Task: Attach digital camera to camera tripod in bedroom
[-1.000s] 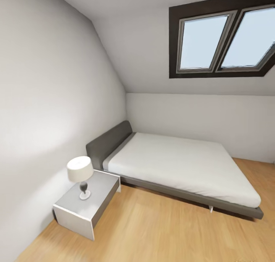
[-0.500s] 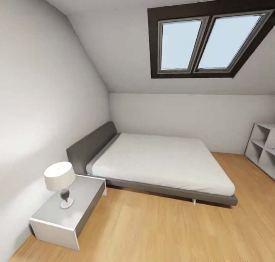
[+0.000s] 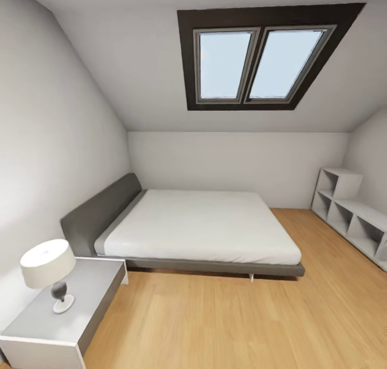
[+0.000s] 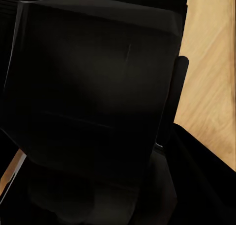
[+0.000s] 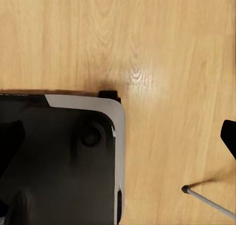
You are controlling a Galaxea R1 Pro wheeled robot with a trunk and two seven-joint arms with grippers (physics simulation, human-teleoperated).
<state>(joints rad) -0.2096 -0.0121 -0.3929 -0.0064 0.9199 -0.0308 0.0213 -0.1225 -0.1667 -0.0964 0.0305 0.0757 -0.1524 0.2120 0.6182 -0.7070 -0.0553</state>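
Note:
In the left wrist view a black boxy digital camera (image 4: 93, 87) sits very close in front of the lens, and one black finger (image 4: 178, 82) of my left gripper lies against its side, so the gripper is shut on it. A thin silver leg with a black foot (image 5: 186, 189), like a leg of the camera tripod, rests on the wood floor in the right wrist view. My right gripper (image 5: 120, 144) hangs over the floor, fingertips wide apart and nothing between them. The head view looks across the bedroom.
A grey-headboard bed (image 3: 199, 226) stands against the far wall under a skylight (image 3: 258, 63). A white nightstand (image 3: 59, 320) with a lamp (image 3: 48, 267) sits at the near left. A white cube shelf (image 3: 349, 213) lines the right wall. My dark base (image 5: 59, 161) is below the right arm.
The head view has swung to the right, so bed and nightstand slid left in the picture and the cube shelf came into sight. Nothing in the room itself moved.

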